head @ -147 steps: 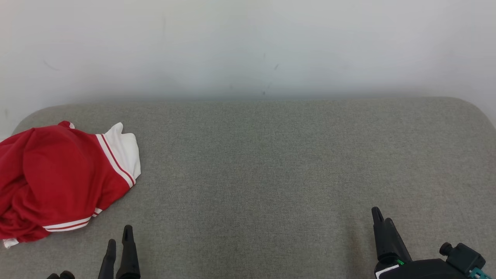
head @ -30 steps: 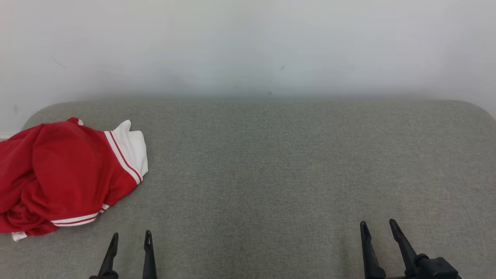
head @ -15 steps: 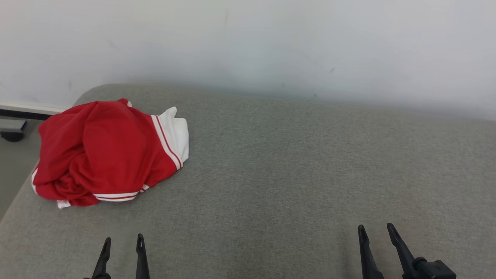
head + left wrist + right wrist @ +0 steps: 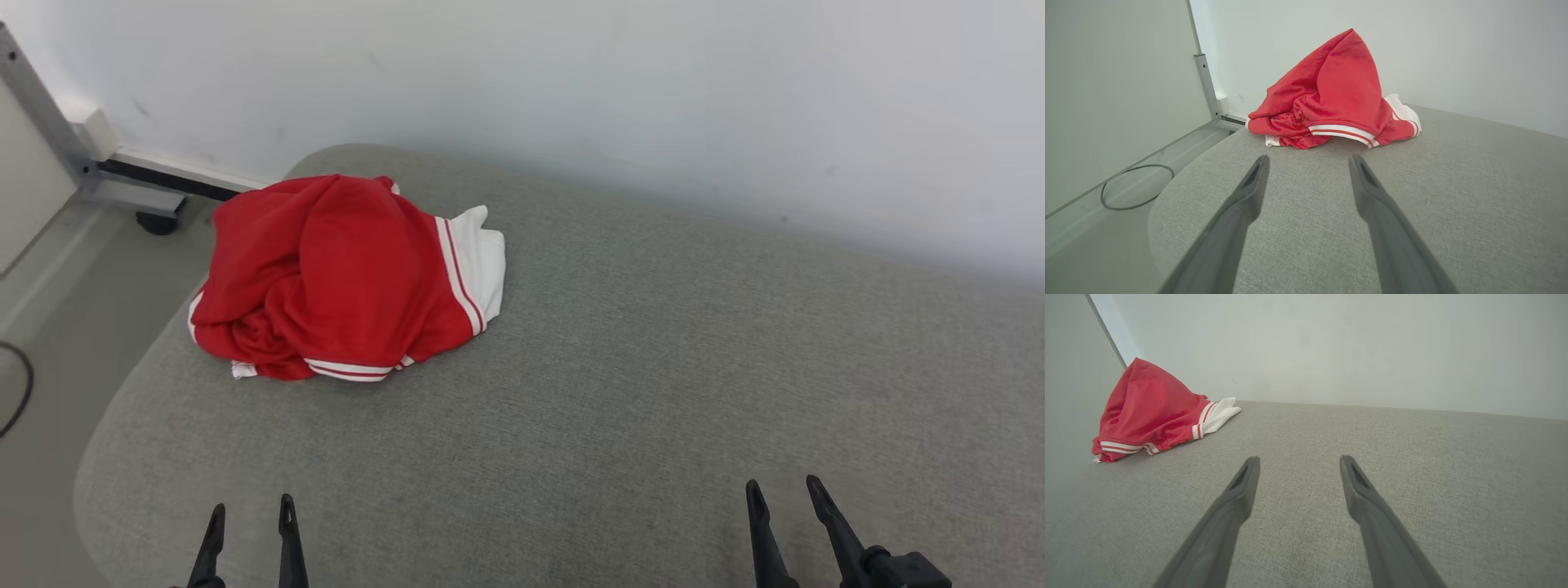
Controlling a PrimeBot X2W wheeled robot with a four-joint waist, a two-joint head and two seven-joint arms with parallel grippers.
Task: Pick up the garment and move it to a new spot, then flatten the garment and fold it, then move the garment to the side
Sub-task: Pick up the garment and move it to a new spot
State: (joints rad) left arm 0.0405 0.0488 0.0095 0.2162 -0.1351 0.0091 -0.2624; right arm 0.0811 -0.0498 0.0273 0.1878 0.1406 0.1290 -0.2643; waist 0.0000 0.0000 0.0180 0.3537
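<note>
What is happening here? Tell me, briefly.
A two-armed robot faces a crumpled red and white garment that lies near the far left corner of a grey pad. Nothing has hold of it yet. The left fingers and right fingers stand open and empty above the pad's near side, short of the garment. The left ones are the closer pair.
</note>
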